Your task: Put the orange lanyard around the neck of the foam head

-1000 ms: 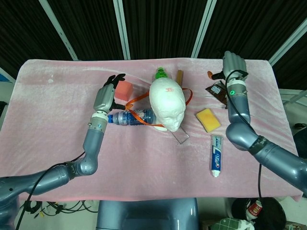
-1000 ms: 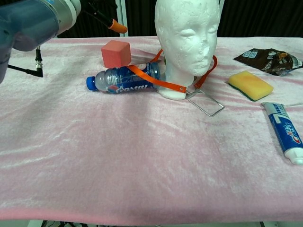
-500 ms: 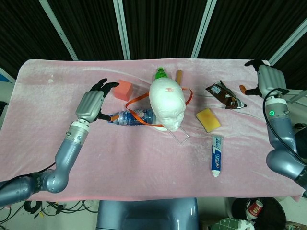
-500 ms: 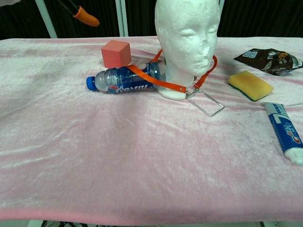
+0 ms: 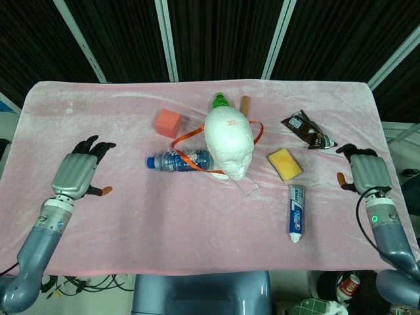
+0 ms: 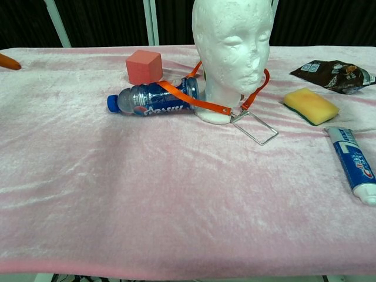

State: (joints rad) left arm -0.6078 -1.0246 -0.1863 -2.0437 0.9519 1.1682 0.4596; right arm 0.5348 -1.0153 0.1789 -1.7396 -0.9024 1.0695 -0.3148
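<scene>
A: How does the orange lanyard (image 6: 194, 101) sit?

B: It loops around the neck of the white foam head (image 6: 232, 44), which stands upright at the middle of the pink cloth (image 6: 176, 200). One side of the flat orange strap runs out to the left and drapes over a plastic bottle (image 6: 154, 98) lying on its side just beside the head's base. The other side shows at the right of the neck. Both meet at the front, where a clear badge holder (image 6: 254, 127) lies flat on the cloth.

A: Any writing you can read?

B: Little. The bottle has a blue label with red and white; it looks like a cola brand, but the letters are too blurred to read. The toothpaste tube (image 6: 354, 168) at the right is blue and white with print I cannot make out. In the head view there is a small red mark on top of the foam head, also unreadable. A dark snack wrapper (image 6: 332, 71) lies at the far right, text too small.

A: And the hands?

B: The left hand (image 5: 80, 172) hovers over the cloth's left edge, fingers apart, holding nothing. The right hand (image 5: 365, 173) is at the right edge, also empty with fingers spread. Both are well apart from the lanyard.

A: Anything else?

B: A pink foam cube (image 6: 144, 66) behind the bottle and a yellow sponge (image 6: 311, 106) right of the head.
</scene>
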